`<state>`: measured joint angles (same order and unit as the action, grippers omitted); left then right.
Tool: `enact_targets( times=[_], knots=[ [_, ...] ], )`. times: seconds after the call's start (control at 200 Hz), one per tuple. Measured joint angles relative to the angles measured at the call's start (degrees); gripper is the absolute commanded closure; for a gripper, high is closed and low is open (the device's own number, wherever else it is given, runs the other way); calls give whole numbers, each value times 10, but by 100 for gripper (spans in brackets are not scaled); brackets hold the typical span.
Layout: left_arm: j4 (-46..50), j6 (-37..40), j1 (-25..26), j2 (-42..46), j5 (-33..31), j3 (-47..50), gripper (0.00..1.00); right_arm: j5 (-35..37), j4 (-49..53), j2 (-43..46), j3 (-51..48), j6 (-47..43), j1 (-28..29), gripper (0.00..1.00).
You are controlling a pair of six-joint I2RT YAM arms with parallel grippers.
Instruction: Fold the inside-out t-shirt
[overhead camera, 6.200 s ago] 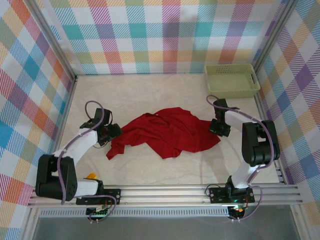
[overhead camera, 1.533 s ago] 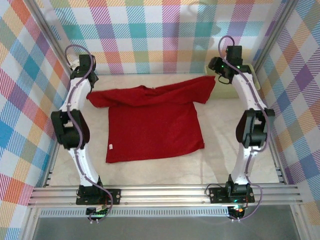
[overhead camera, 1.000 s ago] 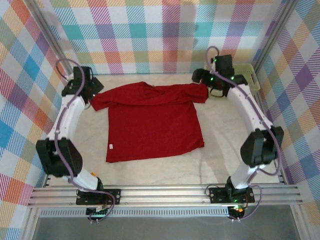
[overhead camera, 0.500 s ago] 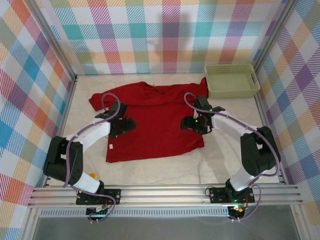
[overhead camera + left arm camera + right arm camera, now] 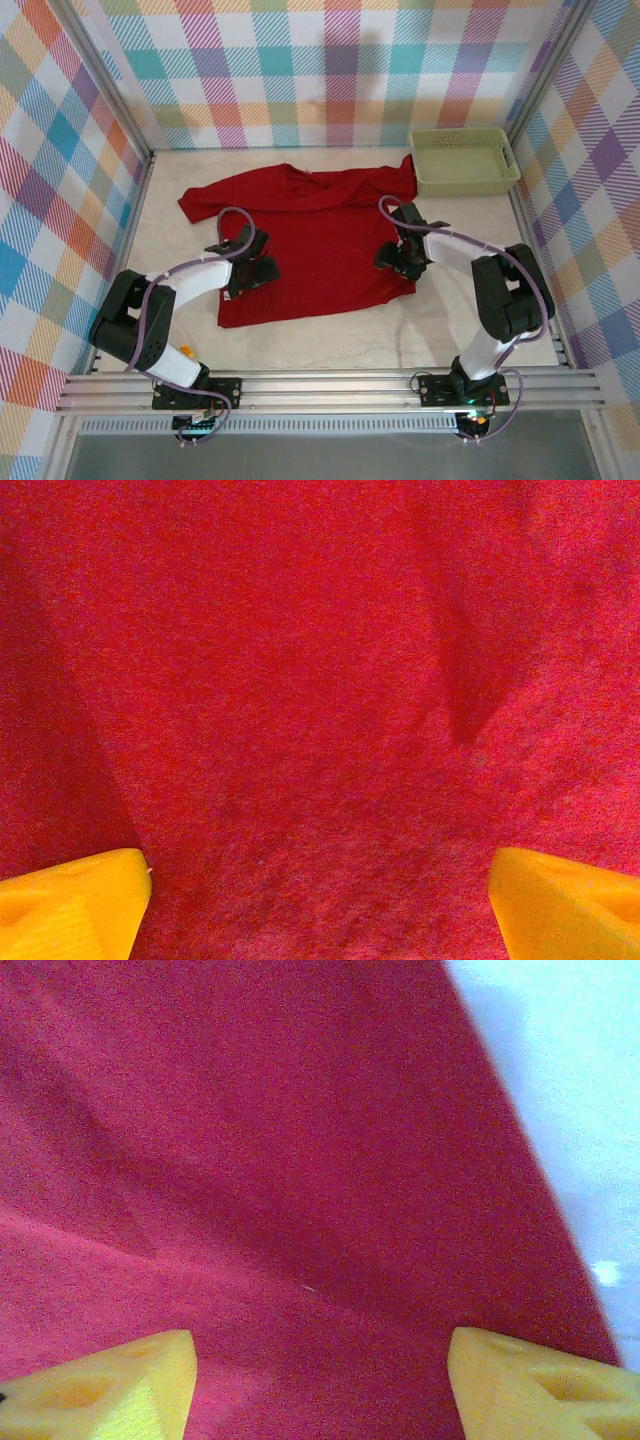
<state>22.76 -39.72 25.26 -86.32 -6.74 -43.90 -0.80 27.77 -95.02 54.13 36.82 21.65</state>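
From above, the deep-red t-shirt (image 5: 310, 235) lies flat mid-counter (image 5: 460, 320), one sleeve against the pale green basket (image 5: 463, 160), with the left hand (image 5: 255, 272) and right hand (image 5: 392, 258) low over its side edges; left wrist view, yellow fingers (image 5: 70, 905) spread above cloth; right wrist view, likewise spread.

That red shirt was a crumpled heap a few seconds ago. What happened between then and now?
Both arms lifted the t-shirt toward the far side, spread it flat and let go. The left hand and right hand then came back toward the near side and are now open over its lower side edges. The green basket stayed put.
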Motion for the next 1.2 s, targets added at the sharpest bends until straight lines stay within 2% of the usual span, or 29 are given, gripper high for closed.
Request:
enact_targets(
  times=[0.245, 0.345, 0.465, 0.515, 0.74, 0.81, 0.92, 1.015, 1.09, 1.2],
  knots=[
    [102, -28, 20, 113, -98, 18, 6, 68, 67, 86, -25, -6, 0, 20],
    [125, -42, 20, 132, -123, 18, 7, 74, 72, 92, -26, -7, 0, 23],
    [132, -60, 20, 96, -126, 19, 14, 67, 69, 73, -36, -4, 0, 31],
    [131, -64, 20, 75, -124, 23, 21, 63, 68, 66, -42, 0, 1, 37],
    [122, -75, 20, 44, -101, 36, 67, 53, 66, 66, -50, -7, 1, 91],
    [116, -70, 20, 44, -97, 36, 80, 54, 67, 76, -49, -10, 1, 100],
    [117, -53, 16, 44, -92, 23, 100, 54, 75, 98, -35, -17, 1, 100],
    [124, -38, 7, 44, -93, -9, 99, 62, 85, 104, 0, -26, 1, 100],
    [136, -28, -2, 48, -102, -37, 77, 67, 86, 105, 26, -33, 1, 100],
    [158, -27, -7, 77, -120, -46, 61, 68, 85, 106, 35, -37, 1, 100]
  ],
)
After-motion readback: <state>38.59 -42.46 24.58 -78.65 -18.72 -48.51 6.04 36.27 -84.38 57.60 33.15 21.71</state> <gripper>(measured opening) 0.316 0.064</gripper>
